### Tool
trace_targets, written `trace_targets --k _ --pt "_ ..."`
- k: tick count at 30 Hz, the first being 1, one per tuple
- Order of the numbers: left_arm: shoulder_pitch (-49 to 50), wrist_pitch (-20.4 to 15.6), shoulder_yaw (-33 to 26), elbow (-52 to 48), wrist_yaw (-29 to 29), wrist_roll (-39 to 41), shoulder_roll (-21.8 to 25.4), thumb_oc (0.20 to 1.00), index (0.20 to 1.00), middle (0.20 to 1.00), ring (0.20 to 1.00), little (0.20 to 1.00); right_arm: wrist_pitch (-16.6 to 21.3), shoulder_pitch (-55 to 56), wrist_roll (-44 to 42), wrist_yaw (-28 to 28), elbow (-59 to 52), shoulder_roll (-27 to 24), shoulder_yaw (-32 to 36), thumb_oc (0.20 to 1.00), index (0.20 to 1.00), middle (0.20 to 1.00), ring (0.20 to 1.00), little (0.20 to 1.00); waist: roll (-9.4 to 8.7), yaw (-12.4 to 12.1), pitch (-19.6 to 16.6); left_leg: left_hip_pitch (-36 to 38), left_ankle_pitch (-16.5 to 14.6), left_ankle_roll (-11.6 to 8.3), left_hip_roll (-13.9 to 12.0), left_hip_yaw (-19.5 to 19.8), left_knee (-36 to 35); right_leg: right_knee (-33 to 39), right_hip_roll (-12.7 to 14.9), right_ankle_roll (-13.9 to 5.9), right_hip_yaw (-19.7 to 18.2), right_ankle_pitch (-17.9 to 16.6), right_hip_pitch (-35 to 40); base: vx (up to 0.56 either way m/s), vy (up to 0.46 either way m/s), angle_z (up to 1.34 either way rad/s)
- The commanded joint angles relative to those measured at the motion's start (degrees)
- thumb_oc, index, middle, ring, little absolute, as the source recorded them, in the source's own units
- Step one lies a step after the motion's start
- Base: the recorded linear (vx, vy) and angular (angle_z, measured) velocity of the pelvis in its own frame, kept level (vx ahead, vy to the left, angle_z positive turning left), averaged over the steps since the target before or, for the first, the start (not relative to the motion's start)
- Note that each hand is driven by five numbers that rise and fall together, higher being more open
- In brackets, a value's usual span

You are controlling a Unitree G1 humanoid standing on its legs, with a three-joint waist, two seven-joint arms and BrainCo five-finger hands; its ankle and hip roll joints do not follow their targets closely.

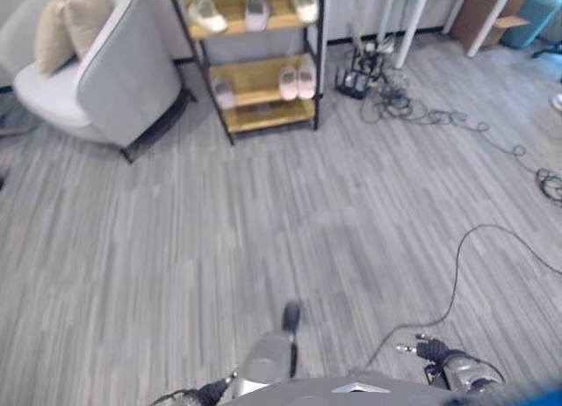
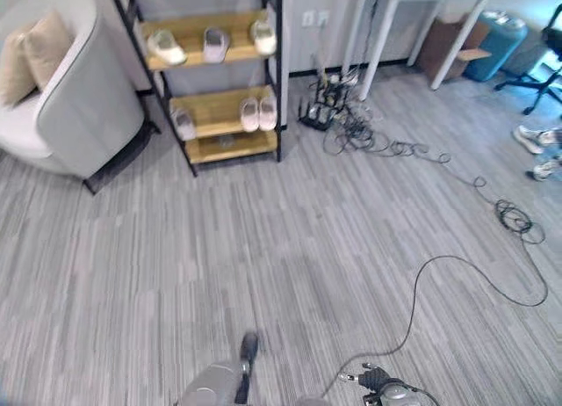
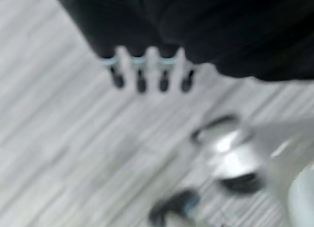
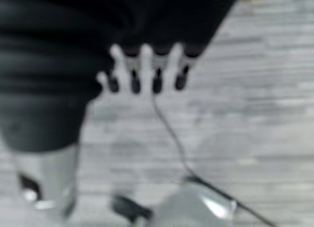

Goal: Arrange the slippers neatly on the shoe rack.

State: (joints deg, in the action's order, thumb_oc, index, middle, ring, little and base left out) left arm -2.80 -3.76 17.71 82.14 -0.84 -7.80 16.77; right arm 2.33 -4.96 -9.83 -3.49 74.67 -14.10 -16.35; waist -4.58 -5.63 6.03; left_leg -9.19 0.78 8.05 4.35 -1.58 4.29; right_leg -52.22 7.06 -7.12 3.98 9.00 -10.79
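Both robot hands empty, left [image 3: 147,74] and right [image 4: 147,72], fingers straight; slippers [image 2: 259,112] on shoe rack [image 2: 219,81].

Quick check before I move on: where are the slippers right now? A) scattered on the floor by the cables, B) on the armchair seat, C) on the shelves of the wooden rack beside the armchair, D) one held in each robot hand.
C. The slippers sit on the shelves of the shoe rack next to the armchair, while the left hand and right hand hold nothing, fingers straight.
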Motion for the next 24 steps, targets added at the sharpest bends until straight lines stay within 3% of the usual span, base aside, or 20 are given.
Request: trace_targets --k 1,2,3,4,6,8,9,10,11,12,13,14,15,16,17,19,21,22,23,24 --pt "-3.65 -0.76 0.13 -4.36 2.54 1.7 0.99 1.0 1.0 1.0 1.0 1.0 0.32 -1.42 0.26 0.64 -4.27 -1.25 0.5 1.0 1.0 1.0 1.0 1.0 3.82 0.26 3.63 0.21 -1.57 -3.37 -2.76 2.4 0.91 9.86 3.44 -0.7 1.22 -17.99 4.23 0.39 0.21 0.55" --pt "-3.65 -0.76 0.13 -4.36 2.54 1.7 0.99 1.0 1.0 1.0 1.0 1.0 0.32 -1.42 0.26 0.64 -4.27 -1.25 0.49 1.0 1.0 1.0 1.0 1.0 3.83 0.27 3.62 0.21 -1.57 -3.37 -2.77 2.41 0.91 9.88 3.43 -0.69 1.23 -17.99 4.23 0.62 0.209 0.52" --pt "-5.06 -1.0 2.17 -5.25 3.12 -0.22 0.81 1.0 1.0 1.0 1.0 1.0 0.41 -0.93 0.94 0.78 -4.09 -1.25 0.2 1.0 1.0 1.0 1.0 1.0 4.36 2.33 3.91 5.17 -3.98 -3.4 -2.18 2.84 0.27 15.93 2.75 0.13 4.2 -12.22 0.69 0.65 0.12 0.48" --pt "-5.4 -0.98 2.51 -5.33 3.28 0.14 0.56 1.0 1.0 1.0 1.0 1.0 0.49 -0.13 1.13 0.9 -3.73 -1.04 0.09 1.0 1.0 1.0 1.0 1.0 4.62 3.72 4.31 8.0 -5.09 -3.41 -1.86 4.21 -0.33 20.7 -0.21 1.18 4.21 -9.75 -2.51 0.87 0.117 0.15" --pt "-5.52 -1.51 1.79 -6.2 2.56 1.81 0.08 1.0 1.0 1.0 1.0 1.0 0.32 1.61 0.87 0.59 -2.87 -1.62 0.62 1.0 1.0 1.0 1.0 1.0 4.36 5.76 4.63 12.6 -6.99 -4.23 -0.96 6.27 -2.38 32.46 -2.39 0.33 2.7 -10.0 -4.95 0.65 -0.034 -0.16" --pt "-6.53 -1.82 1.02 -6.2 2.24 3.13 -0.64 1.0 1.0 1.0 1.0 1.0 -0.39 3.11 0.78 0.44 -0.53 -1.94 1.85 1.0 1.0 1.0 1.0 1.0 4.01 7.86 4.23 16.58 -9.12 -5.24 -0.66 8.36 -4.27 46.09 -2.65 -0.88 1.16 -12.44 -7.03 0.57 -0.079 0.13" --pt "-6.51 -1.83 1.04 -6.19 2.23 3.14 -0.7 1.0 1.0 1.0 1.0 1.0 -0.38 3.14 0.79 0.44 -0.51 -2.0 1.86 1.0 1.0 1.0 1.0 1.0 4.41 7.98 4.41 17.02 -9.31 -5.3 -1.09 8.53 -4.41 46.62 -2.98 -0.84 1.51 -12.54 -6.35 0.42 -0.056 0.69" --pt "-6.68 -1.89 1.29 -5.89 2.23 2.9 -0.97 1.0 1.0 1.0 1.0 1.0 -0.64 3.99 0.81 -0.05 0.62 -2.22 2.55 1.0 1.0 1.0 1.0 1.0 4.71 8.88 4.33 18.42 -10.56 -5.66 -1.45 8.94 -4.2 48.76 -3.31 -1.45 -0.34 -13.25 -7.67 0.54 -0.123 1.06" --pt "-7.16 -2.18 2.67 -5.39 2.15 0.73 -1.47 1.0 1.0 1.0 1.0 1.0 -1.13 5.63 0.37 -0.29 2.93 -2.86 3.62 1.0 1.0 1.0 1.0 1.0 4.04 9.21 3.1 18.86 -12.15 -6.29 -0.96 11.18 -1.23 50.26 -4.2 -1.07 -4.91 -13.67 -5.44 0.73 -0.189 1.1" --pt "-6.58 -1.94 3.64 -4.81 2.03 -0.72 -2.18 1.0 1.0 1.0 1.0 1.0 -1.58 6.09 0.29 -0.73 3.95 -2.93 3.75 1.0 1.0 1.0 1.0 1.0 4.2 9.41 2.57 18.17 -11.81 -6.91 -0.9 12.68 3.59 48.24 -5.42 0.07 -6.68 -13.53 -5.03 0.55 -0.171 1.41" --pt "-6.58 -1.94 3.64 -4.8 2.04 -0.73 -2.16 1.0 1.0 1.0 1.0 1.0 -1.57 6.08 0.29 -0.73 3.96 -2.91 3.74 1.0 1.0 1.0 1.0 1.0 4.05 9.5 2.42 17.92 -11.68 -6.9 -0.72 12.76 3.63 48.26 -5.24 0.04 -6.68 -13.6 -5.22 0.46 -0.11 1.66" --pt "-5.91 -1.82 4.36 -4.93 1.81 -1.13 -3.04 1.0 1.0 1.0 1.0 1.0 -1.9 5.47 -0.16 -0.34 4.63 -3.57 4.13 1.0 1.0 1.0 1.0 1.0 4.54 8.92 2.91 12.06 -3.89 -10.73 -0.57 11.43 19.15 45.9 -5.96 2.1 -6.22 -12.24 -2.3 0.33 -0.074 1.76" --pt "-6.14 -1.54 4.46 -5.0 1.92 -0.81 -3.23 1.0 1.0 1.0 1.0 1.0 -1.96 5.24 -0.66 -0.08 4.28 -3.55 3.81 1.0 1.0 1.0 1.0 1.0 4.28 8.57 3.88 5.9 0.7 -12.59 -0.63 10.85 28.96 45.07 -5.65 3.72 -5.53 -10.71 -1.19 0.42 -0.129 1.41" --pt "-5.75 -1.26 4.4 -5.01 1.8 -0.44 -3.16 1.0 1.0 1.0 1.0 1.0 -1.94 4.6 -1.44 0.18 3.81 -3.64 3.51 1.0 1.0 1.0 1.0 1.0 3.37 7.94 4.93 1.56 2.84 -12.48 -0.42 8.71 36.83 45.05 -4.98 4.9 -4.86 -9.61 0.27 0.25 -0.159 0.8" --pt "-5.41 -0.94 4.1 -4.96 1.72 -0.26 -3.03 1.0 1.0 1.0 1.0 1.0 -2.0 4.06 -1.86 0.42 3.45 -3.89 3.29 1.0 1.0 1.0 1.0 1.0 2.96 7.42 5.59 -2.33 1.53 -11.9 -1.93 5.61 43.36 45.26 -4.94 5.69 -3.78 -8.67 1.65 0.32 -0.215 0.4" --pt "-4.26 -0.57 3.29 -4.23 1.43 0.04 -2.8 1.0 1.0 1.0 1.0 1.0 -1.52 2.49 -3.19 0.98 2.41 -4.42 3.36 1.0 1.0 1.0 1.0 1.0 1.92 5.86 5.65 -5.48 -0.18 -10.18 -6.75 0.0 41.58 45.85 -4.15 6.32 -1.55 -6.62 5.42 0.4 -0.151 0.03" --pt "-3.69 -0.44 2.41 -3.3 1.52 0.23 -2.72 1.0 1.0 1.0 1.0 1.0 -1.13 1.78 -3.73 1.06 1.97 -4.73 3.41 1.0 1.0 1.0 1.0 1.0 1.56 5.29 5.09 -6.21 -0.85 -9.7 -7.61 -1.24 36.56 46.5 -3.53 6.16 -0.19 -5.4 7.25 0.32 -0.015 0.29" --pt "-3.02 -0.27 1.4 -2.34 1.71 0.45 -2.64 1.0 1.0 1.0 1.0 1.0 -0.76 1.08 -4.3 1.39 1.17 -5.14 3.83 1.0 1.0 1.0 1.0 1.0 1.36 4.4 4.7 -6.9 -2.46 -9.41 -8.71 -2.5 31.78 47.45 -3.42 5.86 0.53 -4.51 9.23 0.5 0.102 0.66" --pt "-2.18 -0.16 -0.13 -0.78 2.04 0.87 -2.23 1.0 1.0 1.0 1.0 1.0 -0.15 -0.02 -3.98 1.81 -0.08 -5.74 4.04 1.0 1.0 1.0 1.0 1.0 0.95 3.36 3.82 -6.3 -3.69 -9.68 -10.7 -2.65 20.96 48.03 -2.66 4.79 1.47 -2.54 11.54 0.65 0.154 0.53" --pt "-1.99 -0.06 -0.63 -0.41 2.06 1.27 -2.08 1.0 1.0 1.0 1.0 1.0 -0.08 -0.28 -3.83 2.01 -0.47 -5.92 4.16 1.0 1.0 1.0 1.0 1.0 0.95 2.9 3.15 -6.66 -2.76 -10.09 -11.82 -2.02 15.87 48.13 -2.6 4.49 1.83 -1.87 12.26 0.78 0.279 0.5"
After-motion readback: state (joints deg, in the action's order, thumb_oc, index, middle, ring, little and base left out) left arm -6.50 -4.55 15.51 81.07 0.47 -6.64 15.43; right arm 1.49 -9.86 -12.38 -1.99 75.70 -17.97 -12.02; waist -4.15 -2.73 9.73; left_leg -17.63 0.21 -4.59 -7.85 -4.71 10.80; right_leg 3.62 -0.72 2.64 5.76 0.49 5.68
